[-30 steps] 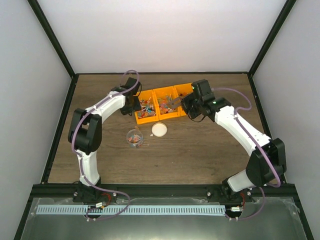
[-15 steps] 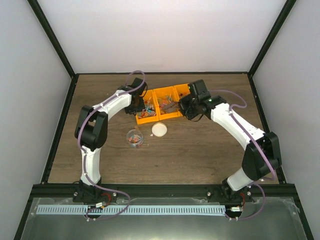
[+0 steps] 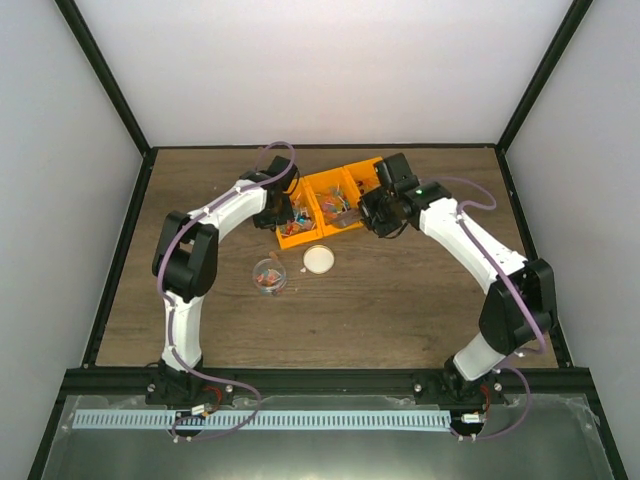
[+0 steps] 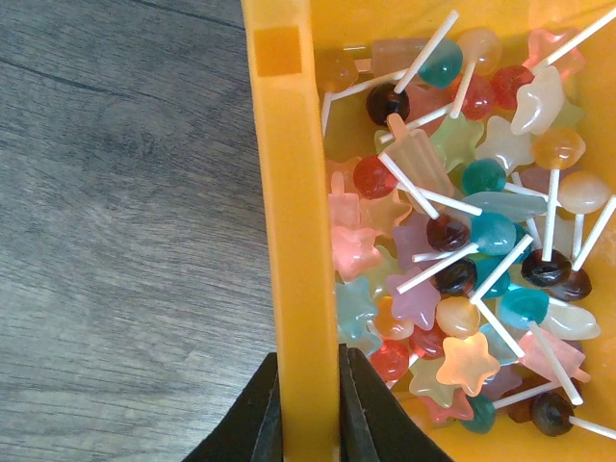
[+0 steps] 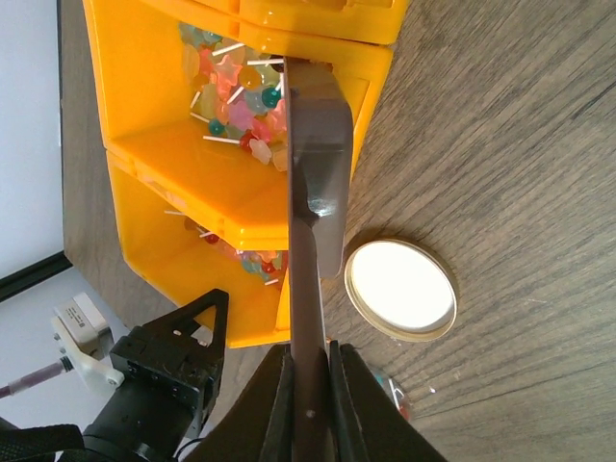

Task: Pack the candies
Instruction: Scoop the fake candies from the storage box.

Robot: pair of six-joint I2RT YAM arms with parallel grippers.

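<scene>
The left gripper (image 4: 310, 387) is seen clamped on one side wall of the single orange bin (image 4: 289, 192), one finger on either face of the wall. The candies (image 4: 452, 241), too many to be counted, are heaped just right of that gripper, inside the compartment bounded by the held wall. Bare wooden table (image 4: 115, 192) is seen to its left.

The right gripper (image 5: 308, 354) is closed on the handle of the one brown scoop (image 5: 316, 164), which is held out ahead of the fingers with its far end over a compartment holding candies. Three compartments are counted in the bin from above.

One round cream lid (image 5: 400, 291) lies to the left of the right gripper. One clear jar (image 3: 268, 274) with coloured pieces inside is set beside the lid, apart from both grippers.
</scene>
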